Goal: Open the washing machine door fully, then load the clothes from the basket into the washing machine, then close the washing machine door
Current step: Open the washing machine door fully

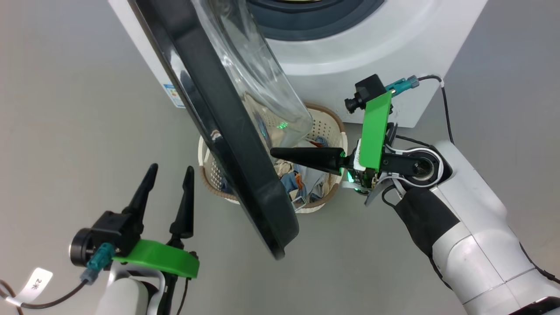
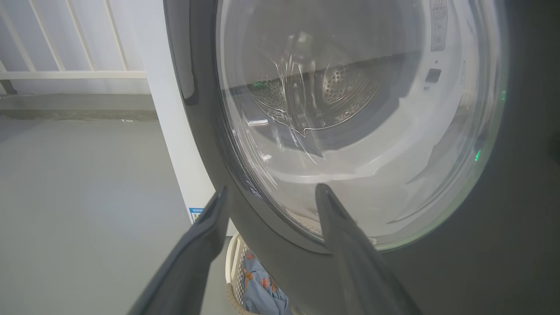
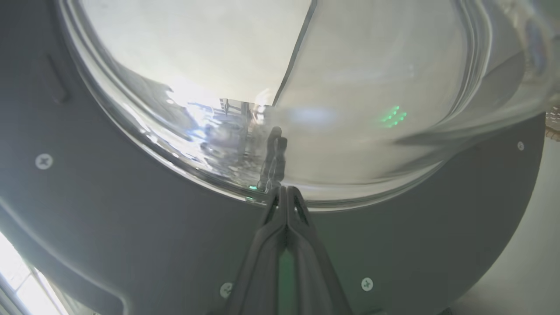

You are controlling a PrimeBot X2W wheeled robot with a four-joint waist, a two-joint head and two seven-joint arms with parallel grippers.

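- Where the grey floor (image 1: 65, 109) runs around the washing machine (image 1: 393, 39), the washing machine door (image 1: 223, 148) is seen swung part open above the basket (image 1: 328, 127), in which the clothes (image 1: 306, 183) are heaped.
- The left gripper (image 1: 171, 166) is spread wide and empty, outside the door.
- The right gripper (image 1: 273, 152) is closed on nothing, tips at the glass bowl's inner edge.
- A white railing (image 2: 65, 74) and the drum (image 2: 341, 87) are shown by the left wrist view; 4 screws (image 3: 43, 161) by the right.

door (image 1: 227, 144) ajar, clothes (image 1: 306, 184) seemingly in basket (image 1: 326, 126)
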